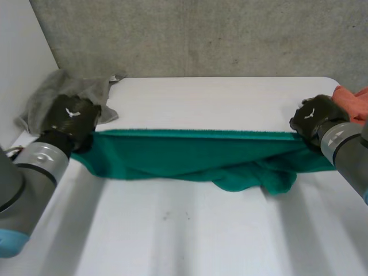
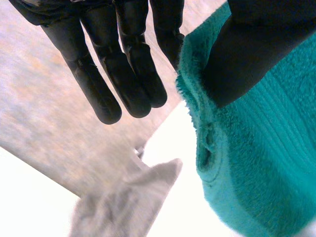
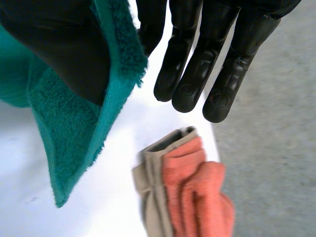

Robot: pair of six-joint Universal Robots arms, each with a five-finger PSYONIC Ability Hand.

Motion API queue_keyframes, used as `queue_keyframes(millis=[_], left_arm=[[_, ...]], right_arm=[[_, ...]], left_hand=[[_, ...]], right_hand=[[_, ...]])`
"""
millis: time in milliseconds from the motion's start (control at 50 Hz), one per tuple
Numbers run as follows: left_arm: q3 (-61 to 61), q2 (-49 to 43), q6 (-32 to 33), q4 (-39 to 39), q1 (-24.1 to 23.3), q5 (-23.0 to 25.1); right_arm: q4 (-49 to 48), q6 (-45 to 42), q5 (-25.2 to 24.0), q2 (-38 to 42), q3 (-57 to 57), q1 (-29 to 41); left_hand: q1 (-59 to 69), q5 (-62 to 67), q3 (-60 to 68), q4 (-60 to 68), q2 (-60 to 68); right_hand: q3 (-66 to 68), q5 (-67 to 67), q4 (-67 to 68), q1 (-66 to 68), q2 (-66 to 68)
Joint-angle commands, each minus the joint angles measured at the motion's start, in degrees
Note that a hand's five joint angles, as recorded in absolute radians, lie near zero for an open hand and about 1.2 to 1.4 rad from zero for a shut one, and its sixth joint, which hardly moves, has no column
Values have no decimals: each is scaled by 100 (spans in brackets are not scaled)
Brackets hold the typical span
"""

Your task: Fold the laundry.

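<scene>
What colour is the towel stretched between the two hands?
The towel is plain teal green with no pattern, clearest in the head view.

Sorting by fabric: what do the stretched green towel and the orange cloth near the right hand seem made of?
The teal-green towel looks like terry, likely cotton: fuzzy looped pile, matte, with a stitched hem. The salmon-orange folded cloth looks like softer plush terry or fleece, matte and nubby; the fibre itself is unclear.
</scene>
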Motion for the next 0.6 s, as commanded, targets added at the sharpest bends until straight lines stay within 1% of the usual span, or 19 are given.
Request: queue_keyframes(millis=[20,60,100,120,140,180,200,220,260,280,300,320,340,400,460,520,600], left_arm=[[1542,-1887,582,5,-379,-80],[2341,-2397,608,49,-379,-63],[2921,-2704,599,128,-370,-71],[3507,-2967,608,276,-379,-80],[3791,-3083,608,391,-379,-89],[4336,-3268,643,689,-396,-98],[4835,-3425,652,1143,-370,-107],[5066,-3496,652,1409,-361,-107],[5436,-3602,661,1954,-344,-124],[5759,-3637,661,2418,-344,-159],[5884,-3638,652,2640,-344,-177],[5981,-3638,652,2790,-344,-194],[6069,-3629,609,2939,-335,-264],[6088,-3576,512,2950,-300,-353],[5843,-3453,336,2888,-317,-414],[5158,-3304,239,2844,-273,-432],[4191,-3023,222,2862,-264,-423]], right_arm=[[-335,-24,-24,1149,-1066,28],[-651,-15,-24,1369,-1356,28],[-1318,-6,-24,1642,-1735,28],[-1651,-15,-33,1730,-1875,28],[-2211,-15,-42,1853,-2094,28],[-2890,-15,-77,1950,-2306,37],[-3242,-15,-112,1994,-2403,37],[-3933,-23,-225,2055,-2578,37],[-4464,-15,-349,2082,-2711,28],[-4711,-15,-419,2091,-2772,28],[-5096,3,-550,2082,-2869,37],[-5230,3,-604,2074,-2896,37],[-5319,3,-639,2056,-2922,37],[-5434,64,-657,1977,-2984,46],[-5443,73,-648,1863,-2905,46],[-5425,73,-648,1801,-2747,46],[-5434,73,-736,1687,-2220,28]], left_hand=[[1297,1454,1171,1120,1138],[1297,1454,1171,1120,1138],[1297,1454,1171,1120,1138],[1297,1454,1171,1120,1138],[1297,1454,1171,1120,1138],[1297,1454,1171,1120,1138],[1297,1454,1171,1120,1138],[1297,1454,1171,1120,1138],[1297,1454,1171,1120,1138],[1297,1454,1171,1120,1138],[1297,1454,1171,1120,1138],[1297,1454,1171,1120,1138],[1297,1454,1171,1120,1138],[1297,1454,1171,1120,1138],[1297,1454,1171,1120,1138],[1297,1454,1171,1120,1138],[1297,1454,1171,1120,1138]], right_hand=[[1224,1398,1194,2334,1261],[1224,1398,1194,2334,1261],[1224,1398,1194,2334,1261],[1224,1398,1194,2334,1261],[1224,1398,1194,2334,1261],[1224,1398,1194,2334,1261],[1224,1398,1194,2334,1261],[1224,1398,1194,2334,1261],[1224,1398,1194,2334,1261],[1224,1398,1194,2334,1261],[1224,1398,1194,2334,1261],[1224,1398,1194,2334,1261],[1224,1398,1194,2334,1261],[1224,1398,1194,2334,1261],[1224,1398,1194,2334,1261],[1224,1398,1194,2334,1261],[1224,1398,1194,2334,1261]])
